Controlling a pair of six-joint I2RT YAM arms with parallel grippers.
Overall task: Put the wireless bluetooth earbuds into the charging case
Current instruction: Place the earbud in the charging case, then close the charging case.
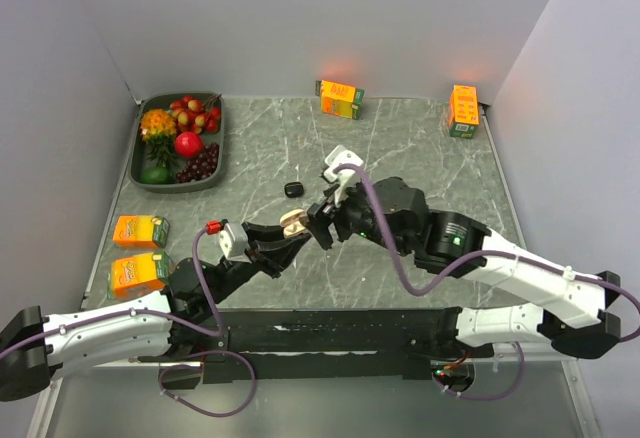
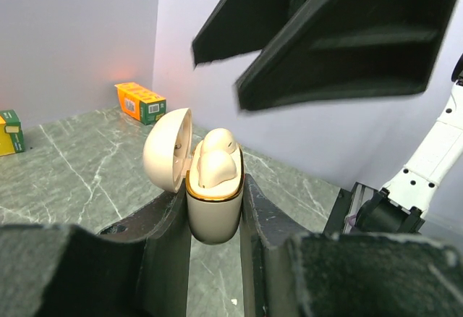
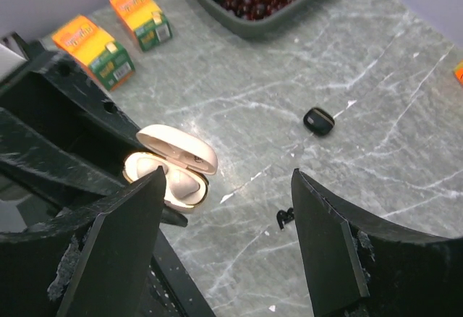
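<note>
The grey marble-look table (image 1: 420,148) takes up most of the overhead shot. The left arm (image 1: 110,333) and right arm (image 1: 500,263) both reach in from the near edge and meet around the middle.

Back left there's a dark fruit tray (image 1: 175,187) with grapes, strawberries and a red apple-looking thing in it. There are four orange juice cartons: two by the left edge (image 1: 140,230), one at the back centre (image 1: 340,99) and one at the back right corner (image 1: 463,110).

The left gripper (image 1: 285,238) is pinching the charging case (image 2: 213,216). One finger is pressed on each side of the cream body, holding it upright above the table. The lid (image 2: 168,150) is flipped open to the side.

The right gripper (image 3: 228,237) hangs just above the case. Its fingers are spread wide with nothing between them.

The two whitish earbuds (image 2: 217,154) are sitting in the case, one behind the other, poking up over the gold rim. From this angle I honestly can't tell if they're pushed all the way into their slots.

A closed black case (image 3: 318,120) is lying loose on the table, a bit beyond the cream case toward the back and touching nothing. It's too small to make out any detail.
</note>
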